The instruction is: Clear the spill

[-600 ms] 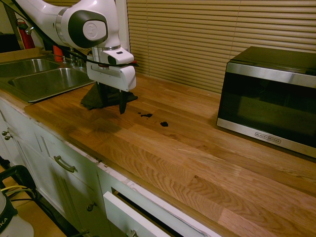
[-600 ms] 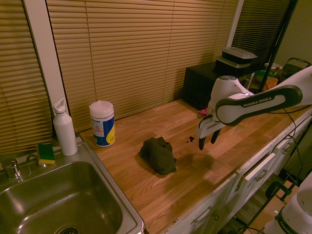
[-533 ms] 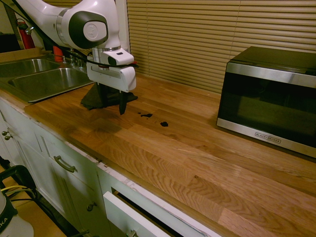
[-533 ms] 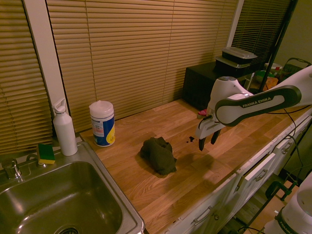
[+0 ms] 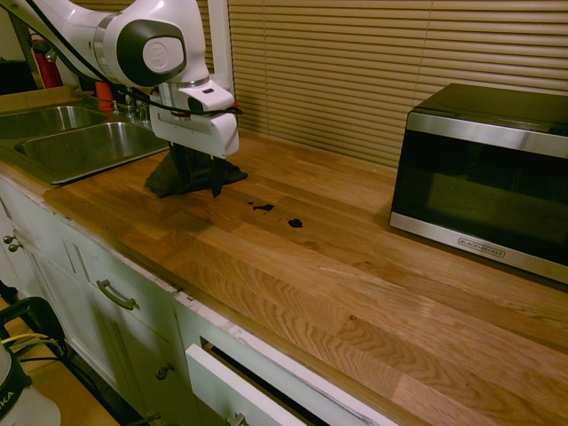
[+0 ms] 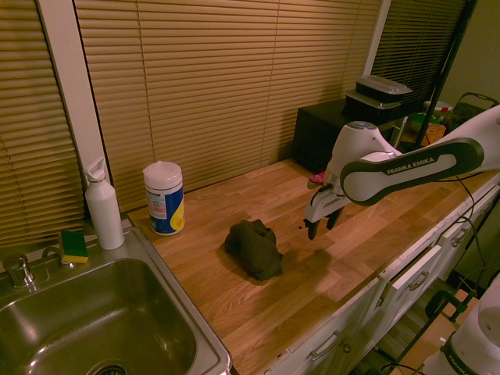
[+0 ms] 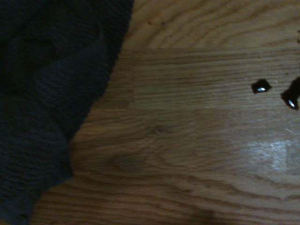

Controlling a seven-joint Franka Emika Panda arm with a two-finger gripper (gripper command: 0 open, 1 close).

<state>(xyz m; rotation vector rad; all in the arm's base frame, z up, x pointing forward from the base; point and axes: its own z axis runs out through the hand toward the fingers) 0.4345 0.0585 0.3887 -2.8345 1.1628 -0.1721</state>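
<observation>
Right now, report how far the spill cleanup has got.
Done: nothing wiped. The two small black-brown liquid blotches are on the wooden countertop, wet and glinting in the wrist view. In hand: the open gripper hangs empty above the counter, between the blotches and the crumpled dark grey-black cloth, which lies ungrasped. Left: grasp the cloth, then wipe both blotches.

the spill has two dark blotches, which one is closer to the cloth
The elongated blotch is closer to the cloth. The rounder blotch lies farther along the counter, on the microwave's side. Both blotches are apart from the cloth.
</observation>
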